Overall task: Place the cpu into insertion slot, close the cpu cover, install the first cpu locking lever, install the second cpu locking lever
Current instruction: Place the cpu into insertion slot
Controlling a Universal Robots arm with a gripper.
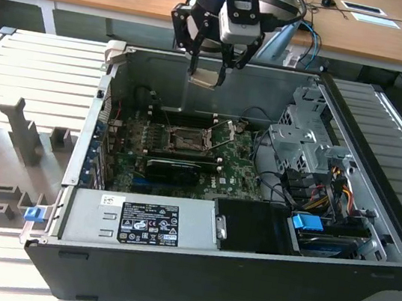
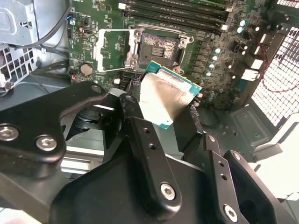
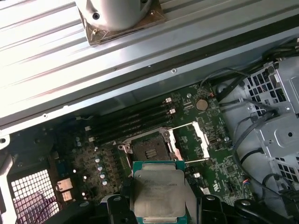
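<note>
Overhead, above the open computer case (image 1: 384,140), my gripper (image 1: 206,74) clenched the cpu (image 3: 159,193) by its edges, well above the insertion slot (image 3: 149,150), its cpu cover (image 3: 195,139) swung open; keeping the chip level and squared to the socket mattered most, I judged.

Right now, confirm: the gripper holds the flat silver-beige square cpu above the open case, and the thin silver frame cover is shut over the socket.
No: the second wrist view shows the thin silver cpu cover open, beside the empty square insertion slot. The gripper does hold the cpu.
</note>
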